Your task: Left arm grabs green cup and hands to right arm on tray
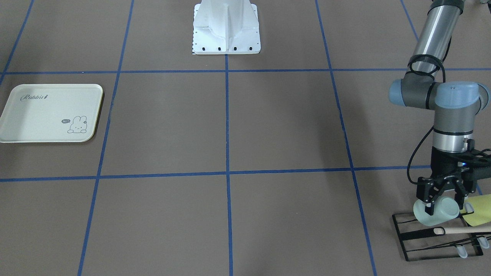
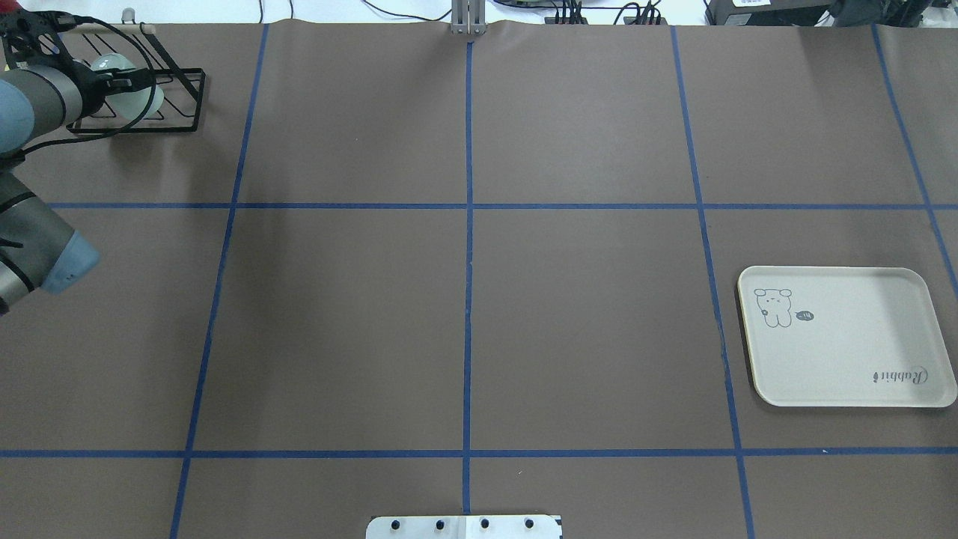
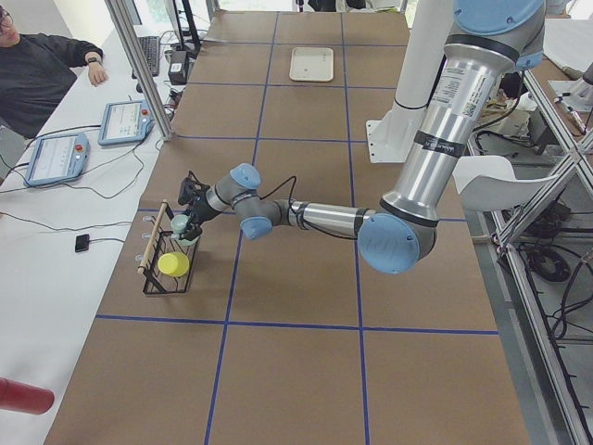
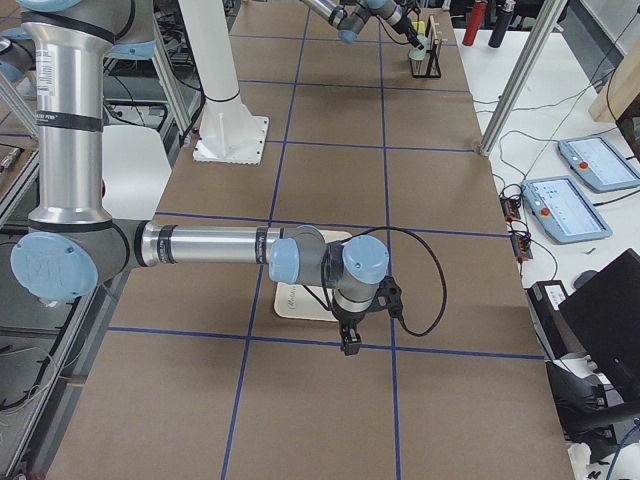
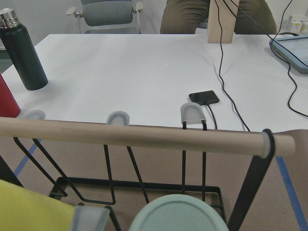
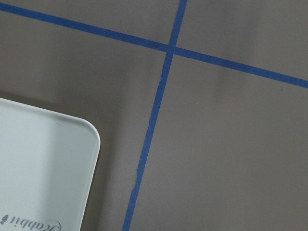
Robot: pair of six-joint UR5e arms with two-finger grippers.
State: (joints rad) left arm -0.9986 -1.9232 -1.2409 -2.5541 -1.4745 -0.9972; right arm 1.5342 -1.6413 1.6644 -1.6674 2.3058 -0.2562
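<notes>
Two cups share the rack (image 1: 418, 233) — my left hand (image 1: 444, 207) is closing on the green cup (image 1: 441, 217), yellow cup (image 1: 479, 214) crowding beside.

The left arm (image 2: 34, 97) enters at the left edge and reaches to the far left corner of the brown, blue-taped table (image 2: 464, 299). Its gripper (image 2: 120, 81) is at the green cup (image 2: 144, 106), which lies in the black wire rack (image 2: 183, 101). The cream tray (image 2: 846, 389) lies well apart, near the right edge.
</notes>
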